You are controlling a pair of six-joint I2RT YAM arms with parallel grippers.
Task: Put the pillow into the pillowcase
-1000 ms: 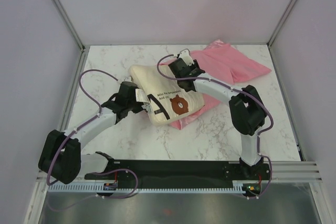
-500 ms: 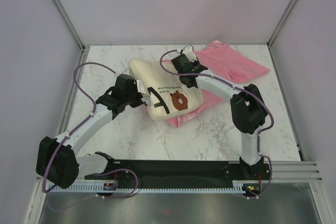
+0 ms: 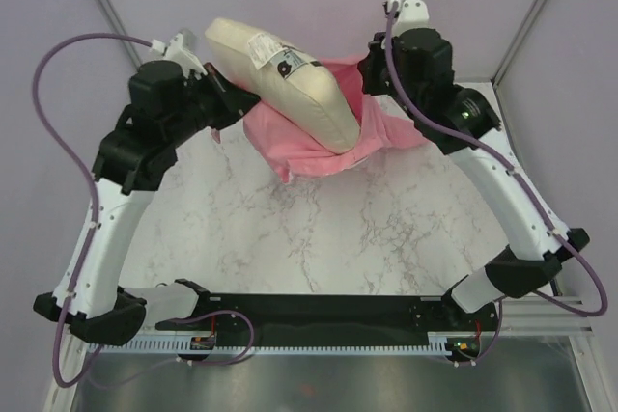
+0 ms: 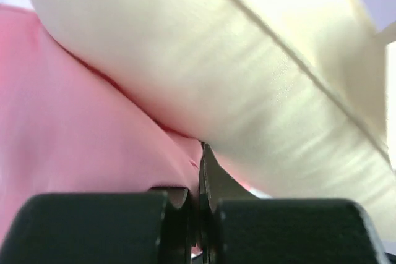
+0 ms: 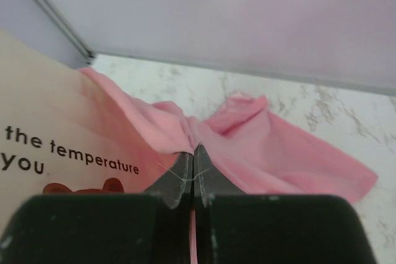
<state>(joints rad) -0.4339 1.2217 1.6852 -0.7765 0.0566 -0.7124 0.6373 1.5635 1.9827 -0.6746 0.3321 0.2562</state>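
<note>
**Three Views, One Shared Bundle**

The top camera sat high behind the robot and looked down and forward over the whole worktop (image 3: pixel 319 238). The left wrist camera peered along the left claw (image 4: pixel 202 168) from very close (most of its view was blurred), filled by the pillow (image 4: pixel 260 91) and pillowcase (image 4: pixel 74 140). The right wrist camera looked past the right claw (image 5: pixel 193 162) toward the far wall (image 5: pixel 247 17). All three views shared the pillow and pillowcase.

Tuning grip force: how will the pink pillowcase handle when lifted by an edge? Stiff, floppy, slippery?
Probably very floppy: the pillowcase sags in folds under the pillow between the two pinch points. Likely thin and light: the left gripper and right gripper each close almost fully on it. Its slight sheen suggests it may slip, though that is uncertain.
</note>
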